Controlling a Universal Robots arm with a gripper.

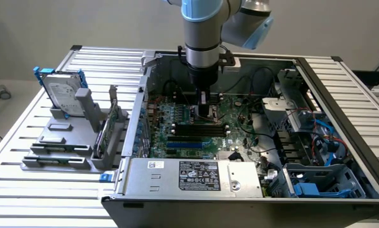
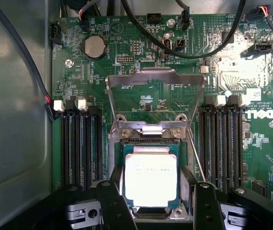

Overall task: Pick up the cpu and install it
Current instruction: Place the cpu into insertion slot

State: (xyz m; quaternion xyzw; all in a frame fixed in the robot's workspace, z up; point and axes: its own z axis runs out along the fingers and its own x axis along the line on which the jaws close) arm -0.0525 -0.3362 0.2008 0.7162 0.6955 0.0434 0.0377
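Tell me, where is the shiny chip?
Wrist view: the cpu sits in its socket, between the black memory slots, beside the raised metal frame.

DELL on the green motherboard (image 2: 127, 67), cpu (image 2: 151, 179) print and power-supply label (image 1: 199, 175) seemingly too small to read

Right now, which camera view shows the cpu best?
The wrist view: the cpu lies flat in its socket, silver top plainly visible. In the exterior view the tool stands in front of that spot.

- The tool (image 1: 205, 109) is hanging low inside the open computer case (image 1: 253, 211), over the motherboard (image 1: 176, 116).
- A hard drive (image 1: 63, 97) is standing upright near the bench's (image 1: 24, 199) edge at the exterior view's left.
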